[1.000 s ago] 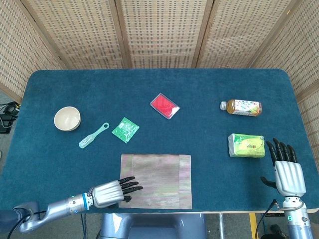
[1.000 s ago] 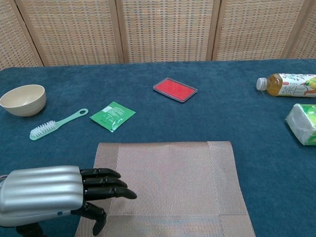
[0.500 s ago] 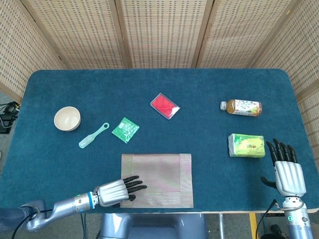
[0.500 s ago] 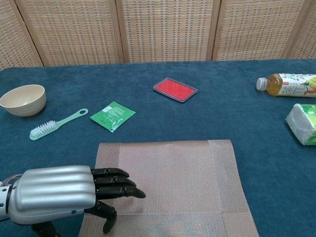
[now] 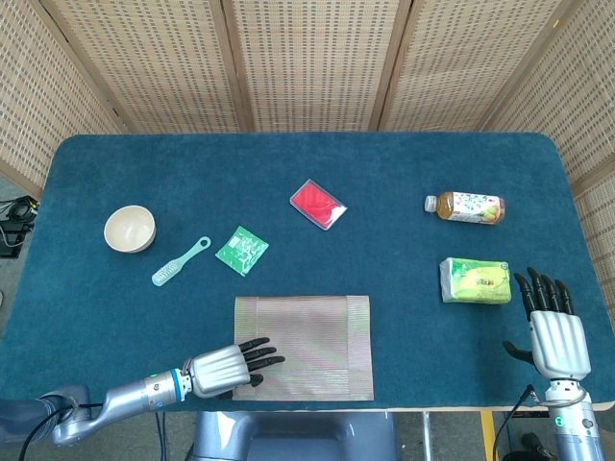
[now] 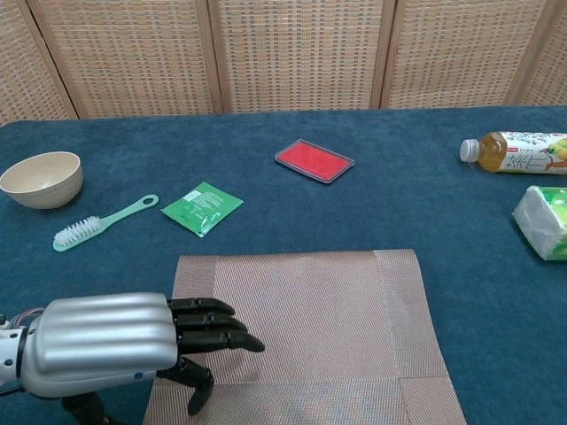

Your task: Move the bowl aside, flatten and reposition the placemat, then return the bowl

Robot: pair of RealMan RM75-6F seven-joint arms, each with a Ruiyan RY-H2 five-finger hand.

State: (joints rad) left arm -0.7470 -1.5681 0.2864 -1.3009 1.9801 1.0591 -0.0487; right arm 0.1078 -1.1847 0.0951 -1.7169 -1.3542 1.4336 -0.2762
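Observation:
The woven beige placemat (image 5: 306, 332) (image 6: 306, 335) lies flat at the table's near edge. My left hand (image 5: 231, 365) (image 6: 133, 344) rests on its near left corner, fingers stretched out over the mat, thumb under them; whether the thumb pinches the mat's edge I cannot tell. The cream bowl (image 5: 130, 229) (image 6: 41, 179) stands empty at the far left, well apart from the mat. My right hand (image 5: 552, 328) hovers at the near right corner of the table, fingers spread, holding nothing.
A mint brush (image 5: 180, 261) (image 6: 102, 222) and a green packet (image 5: 241, 251) (image 6: 202, 208) lie between bowl and mat. A red case (image 5: 317, 204) (image 6: 314, 160) sits mid-table. A drink bottle (image 5: 465, 206) (image 6: 516, 151) and tissue pack (image 5: 475, 280) (image 6: 542, 222) lie at the right.
My left hand has slid slightly right, and the placemat has shifted slightly with it, a little away from the table's front edge. The right hand has stayed put.

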